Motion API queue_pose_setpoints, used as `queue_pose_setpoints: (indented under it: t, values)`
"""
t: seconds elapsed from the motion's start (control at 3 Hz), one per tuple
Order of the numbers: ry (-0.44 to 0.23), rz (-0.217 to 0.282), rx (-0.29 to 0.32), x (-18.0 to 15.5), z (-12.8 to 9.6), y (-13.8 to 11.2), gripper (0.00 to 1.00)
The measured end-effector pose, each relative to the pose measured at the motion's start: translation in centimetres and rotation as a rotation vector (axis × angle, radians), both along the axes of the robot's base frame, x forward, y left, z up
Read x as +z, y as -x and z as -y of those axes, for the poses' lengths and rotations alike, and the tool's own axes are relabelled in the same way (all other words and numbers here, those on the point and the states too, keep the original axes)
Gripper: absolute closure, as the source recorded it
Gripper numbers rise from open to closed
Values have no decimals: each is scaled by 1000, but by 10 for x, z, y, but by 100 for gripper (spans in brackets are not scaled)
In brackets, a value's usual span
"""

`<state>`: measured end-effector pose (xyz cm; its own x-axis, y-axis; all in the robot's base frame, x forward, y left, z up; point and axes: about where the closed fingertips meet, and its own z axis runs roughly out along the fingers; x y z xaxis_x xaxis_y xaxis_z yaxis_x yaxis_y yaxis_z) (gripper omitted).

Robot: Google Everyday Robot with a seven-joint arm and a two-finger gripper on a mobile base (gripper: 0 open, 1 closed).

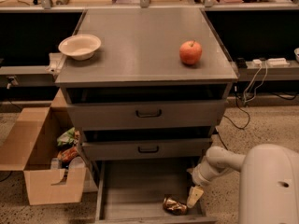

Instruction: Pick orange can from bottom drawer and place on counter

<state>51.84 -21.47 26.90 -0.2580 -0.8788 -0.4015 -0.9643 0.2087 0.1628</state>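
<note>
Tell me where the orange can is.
In the camera view, the orange can lies in the open bottom drawer near its front right corner, close beside the hand.

Body: a large white rounded housing [271, 185] is seen at the lower right edge of the view.
Arm: a white arm link [225, 158] is extended from the housing toward the left and is bent downward at its end.
Wrist: a white cylindrical wrist [204, 174] is angled down and slightly left below the bend.
Gripper: the gripper [195, 196], pale yellow, is pointed downward and is lowered into the right side of the bottom drawer [135, 190], just beside the orange can [174, 205].
Contact: whether the orange can is touched cannot be told.
</note>
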Motion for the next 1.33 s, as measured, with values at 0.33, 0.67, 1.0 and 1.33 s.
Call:
queue_pose_setpoints:
  t: [0.33,0.67,1.0,1.33]
  values:
    - [37,4,51,-32,-8,-14,0]
    - [47,13,81,-53,-14,-24,0]
    - [48,33,92,-73,-24,-31,0]
    - [59,59,77,-86,-31,-34,0]
